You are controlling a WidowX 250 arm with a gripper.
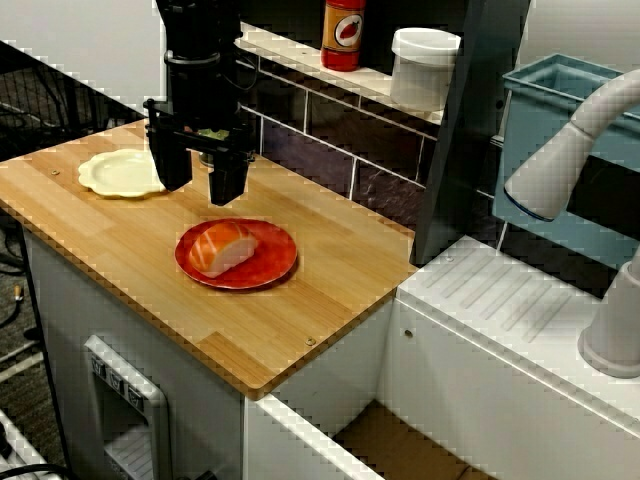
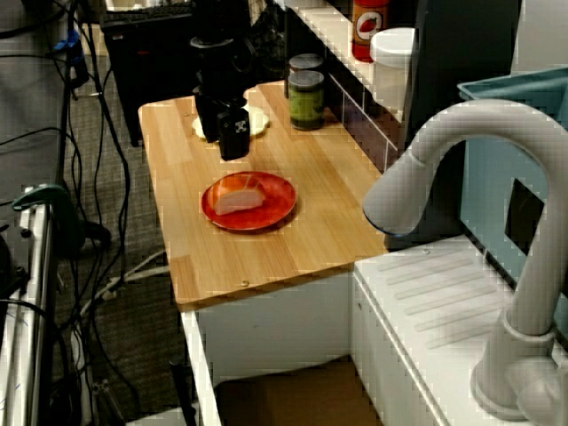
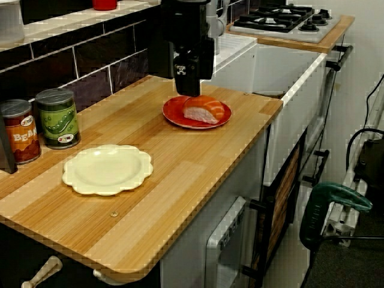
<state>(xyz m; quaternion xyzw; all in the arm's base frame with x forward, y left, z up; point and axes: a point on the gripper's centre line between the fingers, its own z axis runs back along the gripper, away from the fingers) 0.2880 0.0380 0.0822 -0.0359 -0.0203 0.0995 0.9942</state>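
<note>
My black gripper (image 1: 199, 190) hangs open above the wooden counter (image 1: 330, 290), with nothing between its fingers. It sits between a pale yellow scalloped plate (image 1: 118, 172) on its left and a red plate (image 1: 268, 268) in front of it. A piece of salmon sushi (image 1: 222, 247) lies on the red plate. From the sink end, the gripper (image 2: 220, 146) stands just behind the red plate (image 2: 277, 204) and hides part of the yellow plate (image 2: 257, 120). From the far end of the counter, the gripper (image 3: 188, 93) hovers by the near rim of the red plate (image 3: 174, 115), close to the sushi (image 3: 205, 110).
Two cans, green peas (image 3: 58, 118) and beans (image 3: 18, 131), stand against the tiled wall. On the ledge are a red bottle (image 1: 343, 33) and a white tub (image 1: 423, 65). A grey faucet (image 1: 560, 160), teal bin (image 1: 545, 100) and white drainboard (image 1: 500, 300) lie to the right.
</note>
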